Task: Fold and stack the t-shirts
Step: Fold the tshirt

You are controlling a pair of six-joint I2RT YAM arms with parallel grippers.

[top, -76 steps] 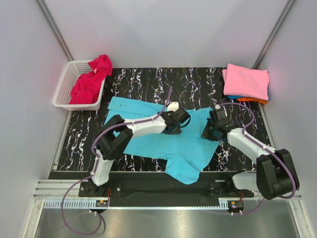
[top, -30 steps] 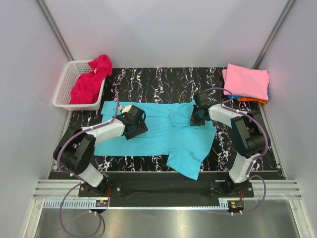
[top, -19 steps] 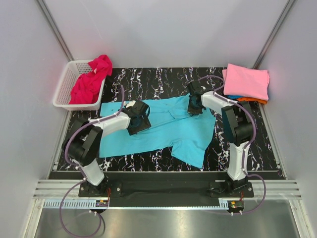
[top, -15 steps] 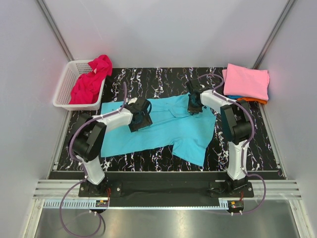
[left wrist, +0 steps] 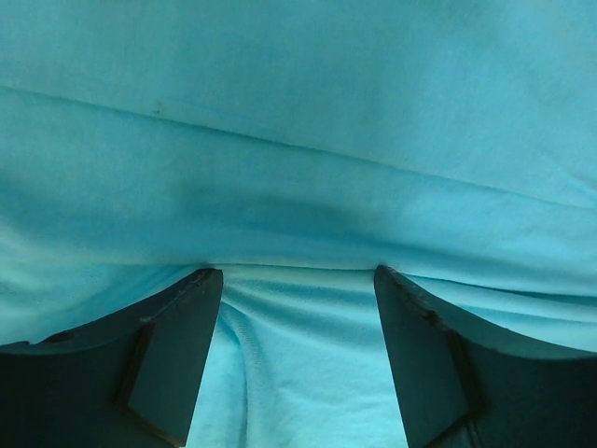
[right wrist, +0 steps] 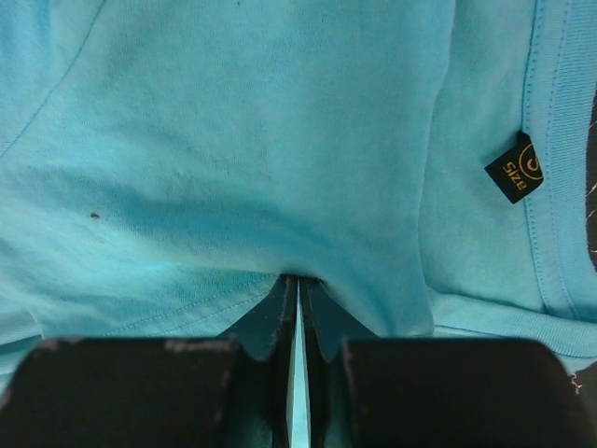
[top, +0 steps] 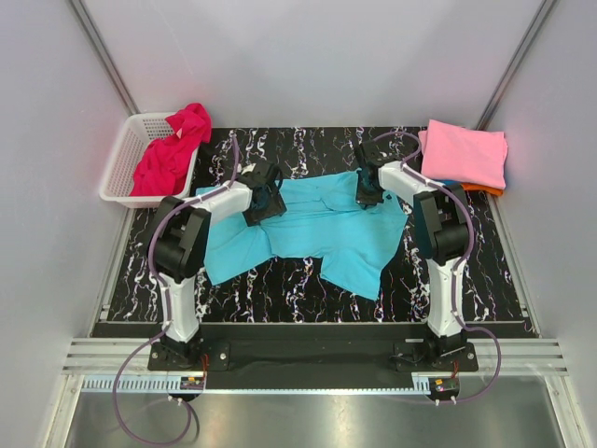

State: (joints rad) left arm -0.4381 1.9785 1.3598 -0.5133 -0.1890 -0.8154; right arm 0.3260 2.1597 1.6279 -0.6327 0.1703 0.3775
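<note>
Three pale walls (top: pixel 308 56) enclose the marbled tabletop (top: pixel 308 149) under a t-shirt (top: pixel 317 224).

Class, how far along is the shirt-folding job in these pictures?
Done: a folded pink shirt tops the stack at far right. In hand: the turquoise shirt lies unfolded, right pincer pinching it, left pincer open over it. Left: the magenta shirt in the basket.

The orange folded shirt (top: pixel 479 189) and the blue folded shirt (top: pixel 448 182) are mostly buried under the light pink folded shirt (top: pixel 464 154), only slivers poking out. And the small black size tag (right wrist: pixel 514 168): its word 'size' is big enough to read.
</note>
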